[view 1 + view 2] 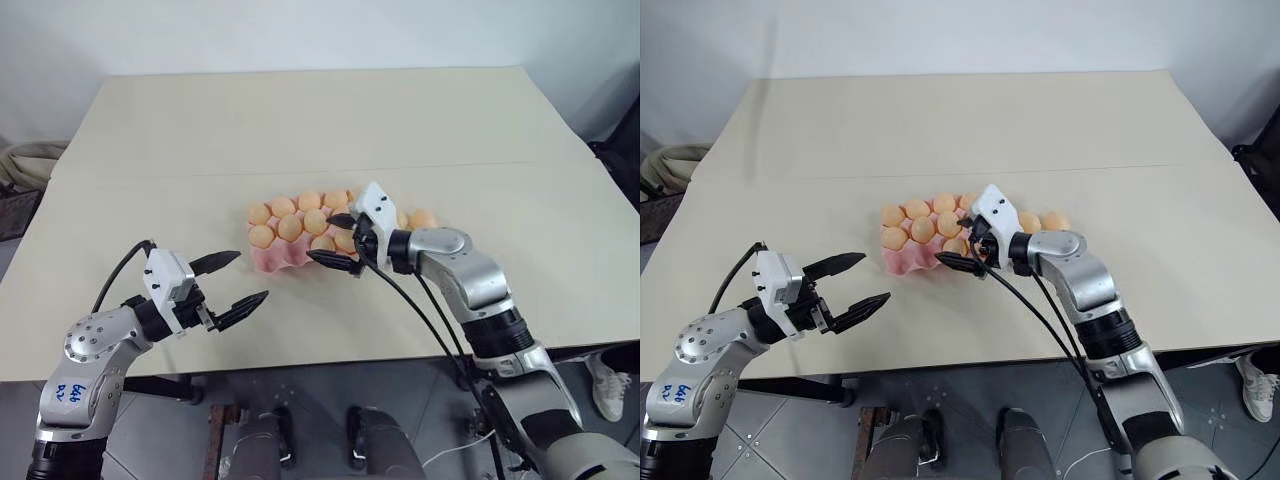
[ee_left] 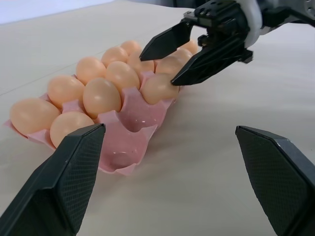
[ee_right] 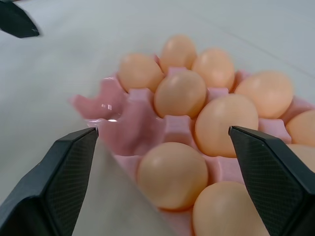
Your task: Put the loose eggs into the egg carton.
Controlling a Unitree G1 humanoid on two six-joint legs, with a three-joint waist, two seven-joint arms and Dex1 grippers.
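**Egg carton nearly full, right pincer just over its near row**

Egg carton (image 1: 285,258) sits mid-counter (image 1: 300,130), a pink moulded tray, lidless. Most cups hold pale orange-tan eggs (image 1: 291,228), smooth and all alike. Two cups at the near left corner show bare pink (image 2: 129,147).

Right pincer (image 1: 338,240) hangs over the carton's near edge, fingers spread wide, nothing between them. An egg (image 2: 158,87) sits in the cup right under its tips. Judgement: a grasping step is under way, no egg taken yet, jaws still open.

Left pincer (image 1: 228,281) hovers near the counter's front edge, left of the carton and apart from it, fingers wide, empty.

A further egg or two (image 1: 422,218) shows just past the right wrist at the carton's right end; cannot tell whether cupped or loose on the counter.

Next, by my reading: lift the right pincer straight up clear of the seated egg, then go for any loose one. The empty corner cups are the targets.
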